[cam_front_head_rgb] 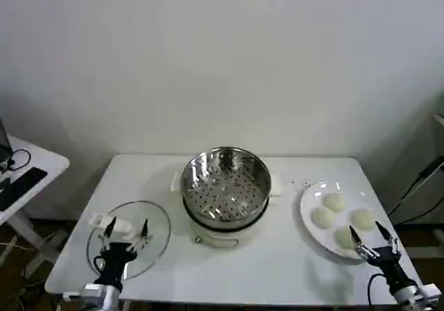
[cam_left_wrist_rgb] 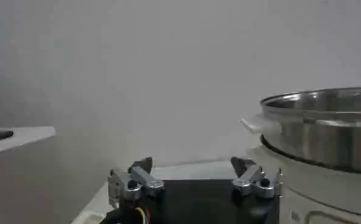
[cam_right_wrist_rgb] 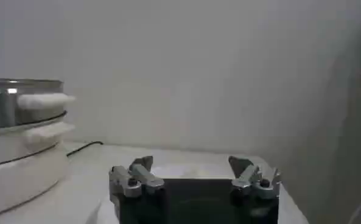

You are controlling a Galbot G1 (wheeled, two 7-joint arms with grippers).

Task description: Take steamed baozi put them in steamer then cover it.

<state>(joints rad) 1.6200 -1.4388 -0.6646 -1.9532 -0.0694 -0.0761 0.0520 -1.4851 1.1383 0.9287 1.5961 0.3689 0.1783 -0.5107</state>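
1. Steamer (cam_front_head_rgb: 225, 189): a round, shiny steel pot with a perforated tray inside, set on a cream-white base with small side handles, at the middle of the white tabletop (cam_front_head_rgb: 236, 269). The holes of the tray are seen from the head view; in the left wrist view (cam_left_wrist_rgb: 326, 131) the pot is cut off at the edge and seen from the side, wall and rim alone. In the right wrist view (cam_right_wrist_rgb: 19, 140) it is likewise cut off, two white handles jutting out, one above the other.
2. Baozi (cam_front_head_rgb: 335, 202): four smooth, cream-white domes, lying close together on a flat white plate (cam_front_head_rgb: 309, 196) to the right of the steamer, apart from it.
3. Lid (cam_front_head_rgb: 156, 224): round clear glass, flat on the tabletop to the left of the steamer; its knob is partly hidden by the left pincer.
4. Left pincer (cam_front_head_rgb: 126, 232): spread, held over the lid; whether it touches cannot be told.
5. Right pincer (cam_front_head_rgb: 374, 240): spread, at the near rim of the plate, just beside the nearest bun, nothing held.
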